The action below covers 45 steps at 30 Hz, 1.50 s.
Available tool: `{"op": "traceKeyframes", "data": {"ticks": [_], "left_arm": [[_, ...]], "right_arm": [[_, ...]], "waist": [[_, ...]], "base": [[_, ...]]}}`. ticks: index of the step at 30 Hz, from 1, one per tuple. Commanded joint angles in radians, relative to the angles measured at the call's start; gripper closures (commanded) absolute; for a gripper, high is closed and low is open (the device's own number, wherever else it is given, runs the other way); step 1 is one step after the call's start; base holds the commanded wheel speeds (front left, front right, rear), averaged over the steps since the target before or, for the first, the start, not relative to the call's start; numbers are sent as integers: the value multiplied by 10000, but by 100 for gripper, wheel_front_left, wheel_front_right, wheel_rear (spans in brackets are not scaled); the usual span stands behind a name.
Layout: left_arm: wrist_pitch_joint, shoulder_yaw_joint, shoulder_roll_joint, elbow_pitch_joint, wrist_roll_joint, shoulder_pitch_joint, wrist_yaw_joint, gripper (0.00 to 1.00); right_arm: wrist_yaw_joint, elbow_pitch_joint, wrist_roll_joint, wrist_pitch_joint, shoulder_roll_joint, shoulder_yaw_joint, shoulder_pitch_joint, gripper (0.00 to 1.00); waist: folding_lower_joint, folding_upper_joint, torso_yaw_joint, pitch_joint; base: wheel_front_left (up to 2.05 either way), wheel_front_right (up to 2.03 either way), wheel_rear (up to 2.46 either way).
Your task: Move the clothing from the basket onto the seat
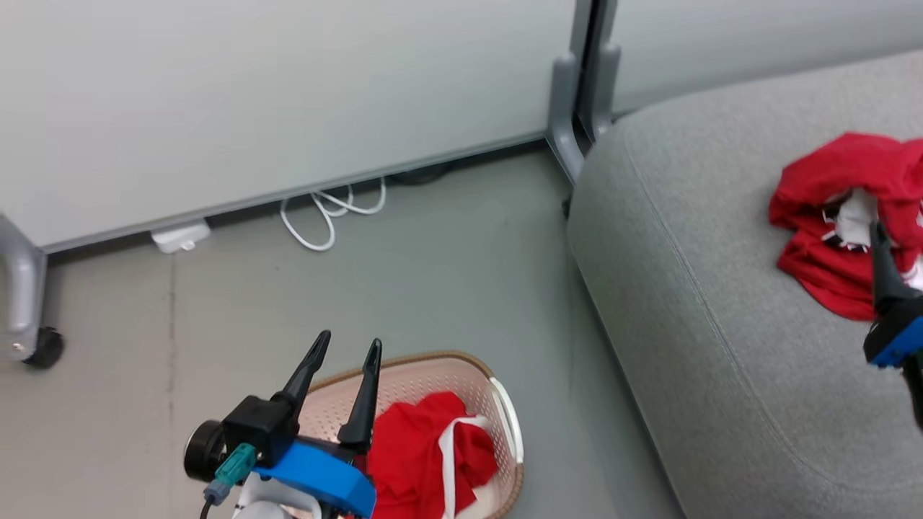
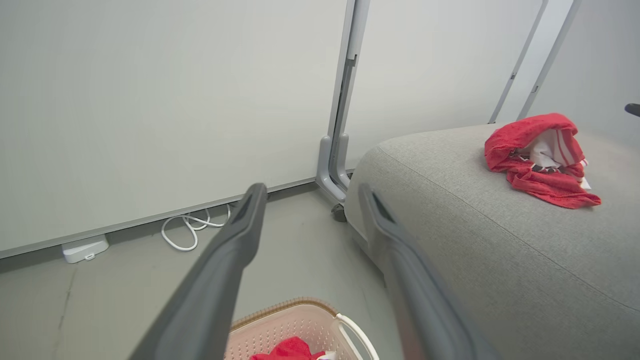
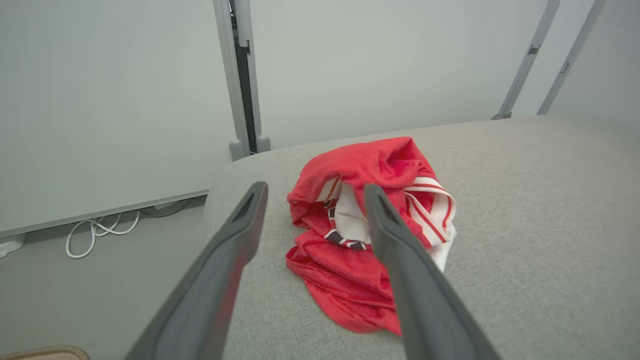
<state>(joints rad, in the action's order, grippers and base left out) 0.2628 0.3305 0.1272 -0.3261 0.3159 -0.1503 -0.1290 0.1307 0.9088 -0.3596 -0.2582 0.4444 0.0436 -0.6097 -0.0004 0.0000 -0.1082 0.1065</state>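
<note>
Left claw hangs with its two fingers spread apart and nothing between them, over the left part of the basket at my 6 o'clock in the head view. Right claw is spread as well and grips nothing. At 3 o'clock in the head view the frame edge cuts it, so I make out just one finger there.

I count two pieces of clothing: one bunched inside the basket, red with a white band, and a second garment crumpled on the seat at 2 o'clock, well apart from the first.

The basket runs off the bottom edge and the left claw covers part of it, so I see only one white handle. The second garment is clipped by the right edge in the head view. Its dark-and-white print is folded in — I cannot read it. Whether the right claw's finger touches that fabric, I cannot tell.

On the floor between 9 and 10 o'clock lie one coiled white cable and one small white box, with one castor at 9 o'clock.
</note>
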Motion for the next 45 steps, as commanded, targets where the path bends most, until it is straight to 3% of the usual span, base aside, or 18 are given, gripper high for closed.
{"op": "traceKeyframes", "data": {"ticks": [1, 9, 16, 22, 32, 45], "left_arm": [[31, -139, -14, -120, -19, 199, -16, 0], [29, -716, -118, -512, -134, 552, -16, 0], [31, -1407, -91, -769, -183, 568, -14, 0], [31, -1938, -64, -901, -255, 447, -15, 0], [31, -2412, 58, -1116, -190, 474, -16, 0], [31, -2386, -65, -1159, -232, 659, -17, 0]], "right_arm": [[1, -364, -29, -11, -88, 20, 537, 0], [1, -2734, 422, 237, -720, -635, 2657, 0], [1, -5192, 1548, 1000, -1899, -1571, 4308, 0], [1, -6755, 2140, 1606, -2846, -1680, 5376, 0], [1, -7521, 2178, 1936, -3582, -1322, 6241, 0], [1, -7607, 2145, 2036, -3738, -1092, 6332, 0]], "waist": [[4, 0, 639, -730], [4, 0, 1501, -1261], [4, 0, 2155, -1444], [4, 0, 2466, -1465], [4, 0, 2529, -1529], [4, 0, 2453, -1499]], "base": [[0, 0, 0], [0, 0, 0], [0, 0, 0], [0, 0, 0], [0, 0, 0], [0, 0, 0]]}}
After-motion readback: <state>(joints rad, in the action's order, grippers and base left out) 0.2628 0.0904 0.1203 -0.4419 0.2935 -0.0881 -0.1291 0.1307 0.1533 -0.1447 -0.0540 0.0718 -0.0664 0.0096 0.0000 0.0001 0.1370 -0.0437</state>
